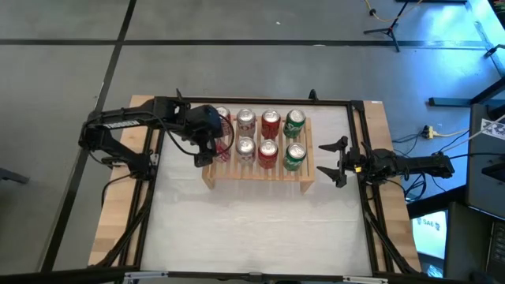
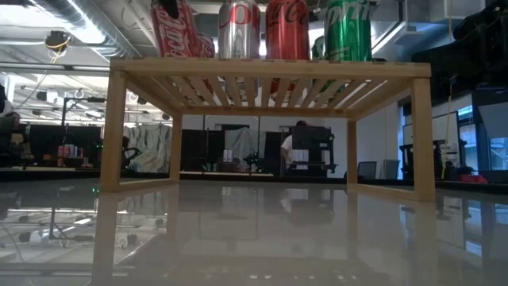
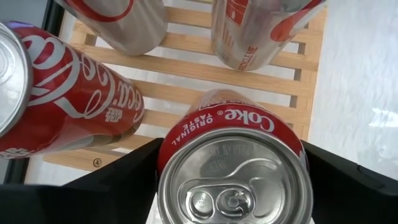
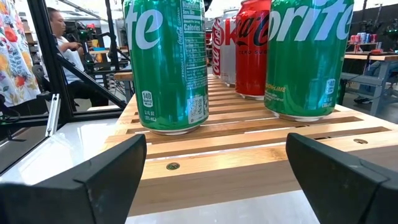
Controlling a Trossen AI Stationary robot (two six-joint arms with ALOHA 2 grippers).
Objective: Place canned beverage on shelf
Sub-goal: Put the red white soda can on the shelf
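left gripper (image 3: 233,186) | jaws loosely flanking upright Coke can (image 3: 233,180) on shelf (image 1: 256,175) left end | right gripper (image 1: 334,163) jaws wide, frame right

Shelf (image 1: 256,175) mid-table carries two rows of cans (image 1: 270,136), left gripper (image 1: 211,144) over its left end around the near-left can (image 3: 233,174), right gripper (image 1: 335,163) just off the shelf's right end, at about shelf height.
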